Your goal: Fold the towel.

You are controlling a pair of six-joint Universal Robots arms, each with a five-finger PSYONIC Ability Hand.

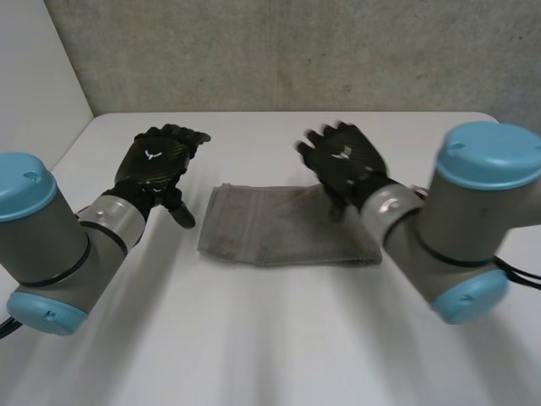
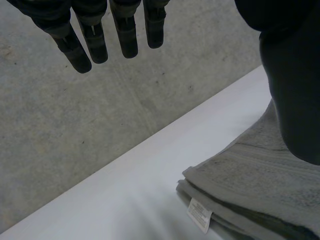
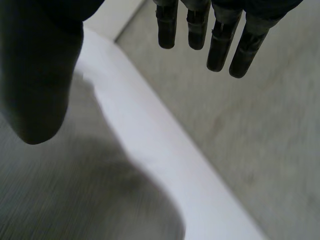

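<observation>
A grey towel (image 1: 287,227) lies folded into a flat rectangle in the middle of the white table (image 1: 254,338). My left hand (image 1: 156,165) hovers off the towel's left end, fingers straight and apart from the thumb, holding nothing. In the left wrist view the layered towel edge (image 2: 250,190) with a small white label (image 2: 200,214) lies below the thumb (image 2: 295,90). My right hand (image 1: 345,161) is raised over the towel's right part, fingers spread and empty. In the right wrist view the towel (image 3: 75,190) spreads under the thumb (image 3: 37,70), with the straight fingers (image 3: 220,45) clear of it.
A grey concrete wall (image 1: 296,51) stands behind the table's far edge (image 1: 279,114). A white panel (image 1: 34,76) rises at the left. Bare tabletop runs all round the towel, widest toward the front.
</observation>
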